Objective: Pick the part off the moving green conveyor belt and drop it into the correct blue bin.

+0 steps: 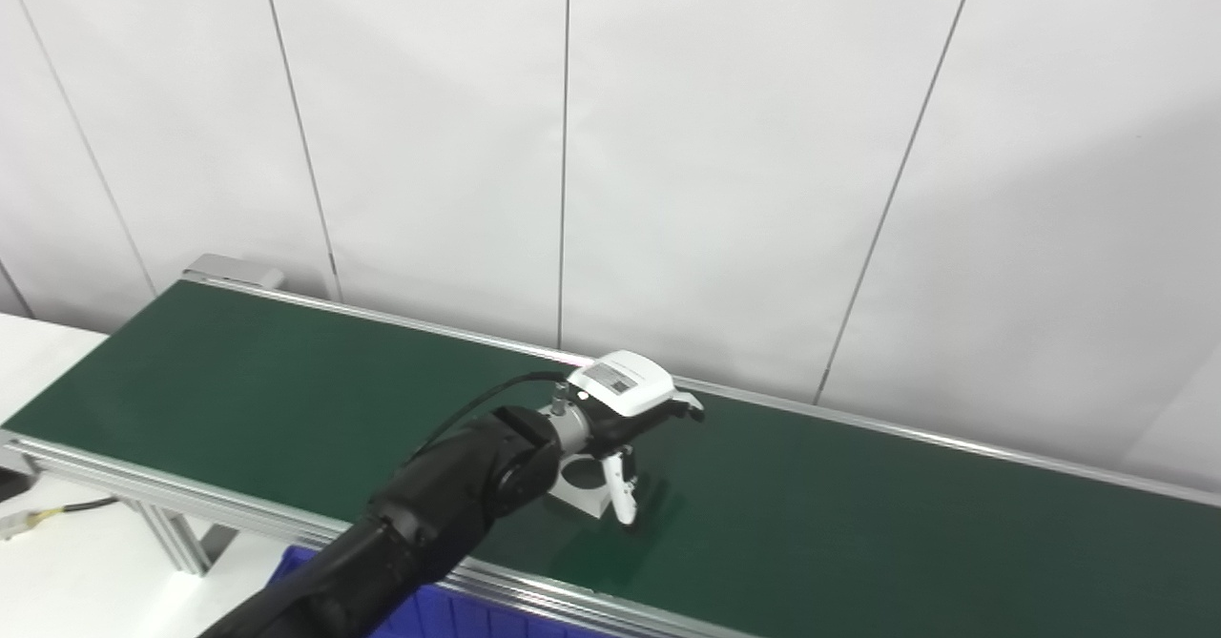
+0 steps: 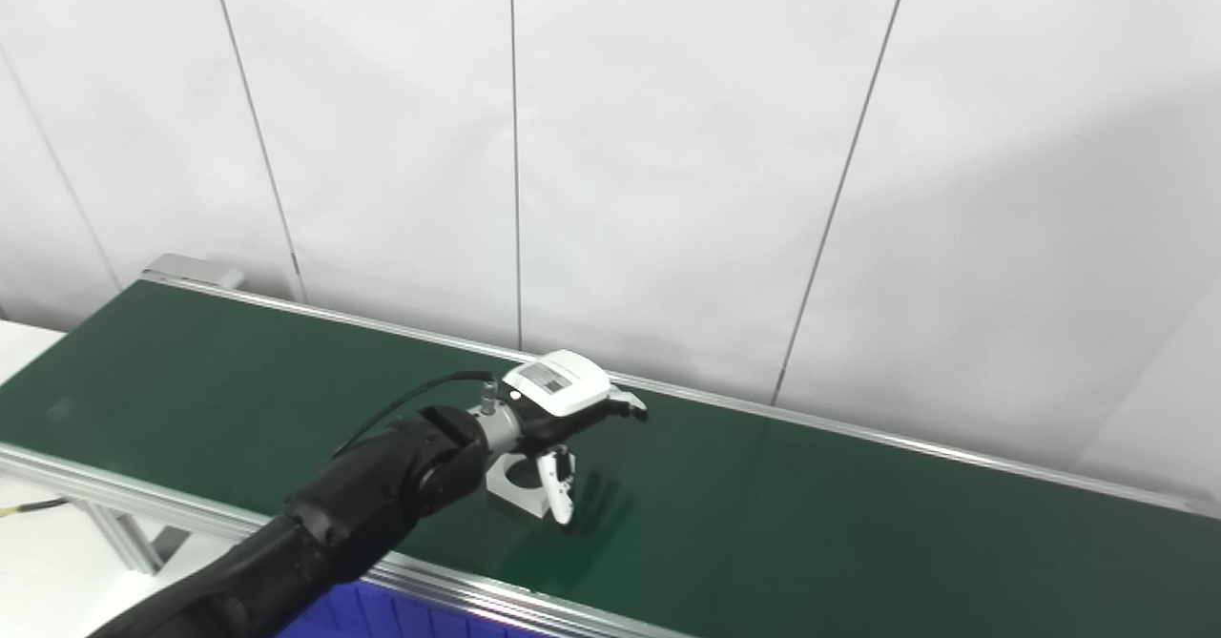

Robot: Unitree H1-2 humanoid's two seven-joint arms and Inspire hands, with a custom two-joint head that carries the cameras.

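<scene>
Grey metal part [image 1: 579, 485] with a round hole, flat on the green conveyor belt [image 1: 858, 514], directly under the left hand [image 1: 625, 404]. Fingers [image 1: 685, 407] apart and stretched past the part, thumb [image 1: 620, 495] pointing down, just beside its right edge; contact unclear. Blue bin [image 1: 448, 614] below the belt's near rail, behind the forearm. Right hand out of sight.

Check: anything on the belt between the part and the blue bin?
Only bare green belt and its metal rail separate part from blue bin, in both views.
</scene>
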